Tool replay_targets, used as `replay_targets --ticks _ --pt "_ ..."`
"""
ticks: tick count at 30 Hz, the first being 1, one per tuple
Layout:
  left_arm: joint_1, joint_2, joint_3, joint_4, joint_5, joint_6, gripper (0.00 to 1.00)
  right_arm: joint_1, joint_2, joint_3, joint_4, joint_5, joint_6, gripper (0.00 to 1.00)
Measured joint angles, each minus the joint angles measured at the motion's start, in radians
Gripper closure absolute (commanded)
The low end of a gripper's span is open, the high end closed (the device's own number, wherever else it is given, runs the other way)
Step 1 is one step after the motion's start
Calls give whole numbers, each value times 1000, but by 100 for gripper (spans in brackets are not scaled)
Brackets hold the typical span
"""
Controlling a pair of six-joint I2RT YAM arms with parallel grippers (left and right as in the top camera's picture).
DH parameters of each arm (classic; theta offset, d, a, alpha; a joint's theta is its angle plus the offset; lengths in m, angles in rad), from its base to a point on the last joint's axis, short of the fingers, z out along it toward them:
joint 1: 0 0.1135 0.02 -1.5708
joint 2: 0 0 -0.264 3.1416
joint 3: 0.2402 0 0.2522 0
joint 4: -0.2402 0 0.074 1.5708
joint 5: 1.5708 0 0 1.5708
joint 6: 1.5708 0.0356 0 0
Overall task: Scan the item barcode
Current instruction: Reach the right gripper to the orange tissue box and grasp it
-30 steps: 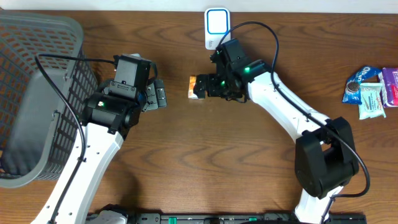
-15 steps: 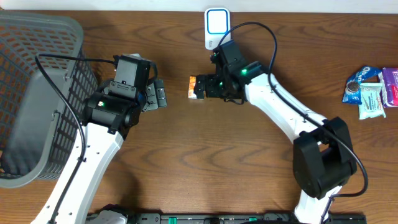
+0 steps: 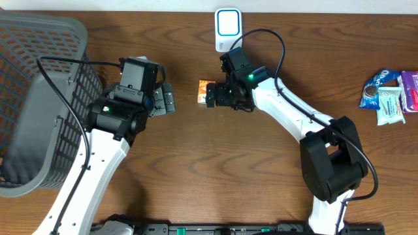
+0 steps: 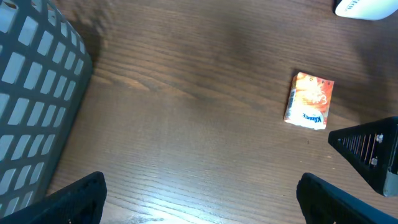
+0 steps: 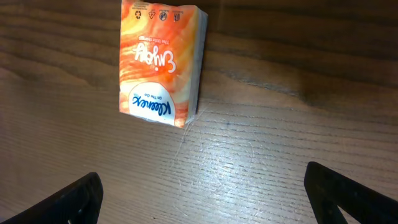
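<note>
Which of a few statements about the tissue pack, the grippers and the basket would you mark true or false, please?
1. The right gripper grips the tissue pack. False: its jaws are open; the pack lies free on the table.
2. The left gripper is open and empty. True.
3. The basket stands beside the left arm. True.
4. The tissue pack is blue. False: it is mostly orange.

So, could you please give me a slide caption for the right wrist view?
Open right claw poised before an orange tissue pack lying on the wooden table.
</note>
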State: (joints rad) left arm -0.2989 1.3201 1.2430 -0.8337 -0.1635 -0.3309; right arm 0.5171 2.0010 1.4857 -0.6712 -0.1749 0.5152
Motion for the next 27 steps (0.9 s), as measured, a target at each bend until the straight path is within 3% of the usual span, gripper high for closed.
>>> replay_targets --ticks 6,14,23,27 --pt "0 0 0 0 0 0 2 0 0 0 11 0 5 15" --pt "0 0 0 0 0 0 2 -5 1 0 154 -1 57 28" --pt "0 0 0 0 0 0 2 -10 113 0 294 -10 103 32" --pt "0 0 0 0 0 0 2 -10 174 5 364 -31 107 44"
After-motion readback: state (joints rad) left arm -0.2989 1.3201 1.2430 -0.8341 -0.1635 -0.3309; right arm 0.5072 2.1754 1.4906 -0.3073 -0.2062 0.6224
